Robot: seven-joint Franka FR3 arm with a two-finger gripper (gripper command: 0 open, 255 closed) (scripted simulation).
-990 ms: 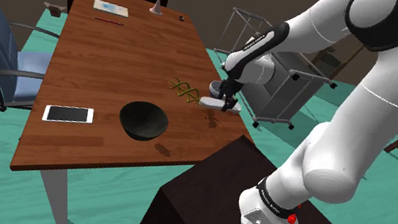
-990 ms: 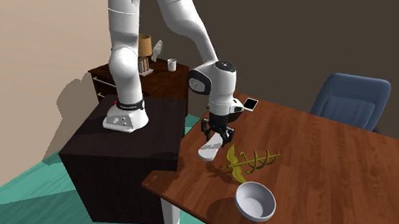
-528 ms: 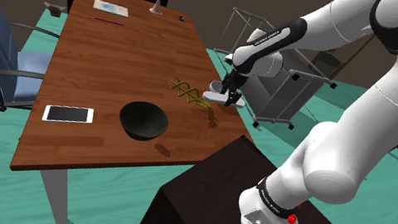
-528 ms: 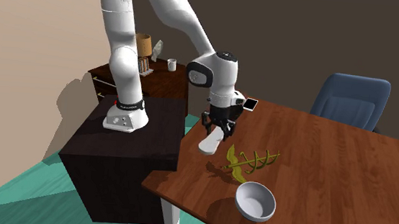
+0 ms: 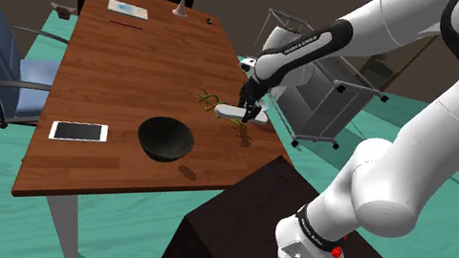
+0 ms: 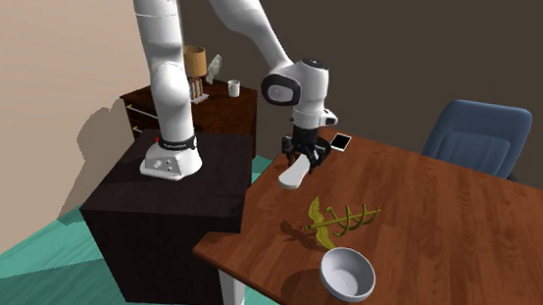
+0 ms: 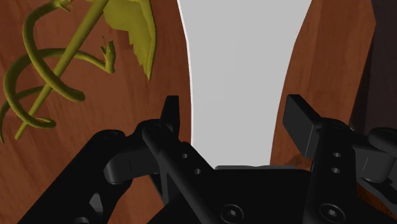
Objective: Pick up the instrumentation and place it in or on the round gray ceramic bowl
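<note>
Carrying the instrument (image 5: 242, 113) (image 6: 293, 175) (image 7: 238, 70) over to the bowl (image 5: 146, 128) (image 6: 330, 263) is the step in hand, by my reading. The gripper (image 5: 248, 107) (image 6: 301, 163) (image 7: 238, 114) clasps its plain pale grey body from both sides. It hangs clear of the table (image 5: 133, 58), well apart from the bowl, with the olive snake-coiled staff (image 5: 213, 103) (image 6: 338, 220) (image 7: 57, 57) lying between the two.

Doing it well calls for enough height to clear the staff and the bowl's rim. The pass should be level and unhurried, so the smooth body does not slip in the pinch. It should stop over the bowl's middle before lowering and letting go.

What kind of instrument this is stays hard to tell, since it is drawn without detail. The wrist view cuts off its far end and the hand covers its near end, so how deep the fingers (image 7: 172, 111) sit I cannot tell. The bowl looks dark in the shoulder view and pale grey in the second exterior view.
</note>
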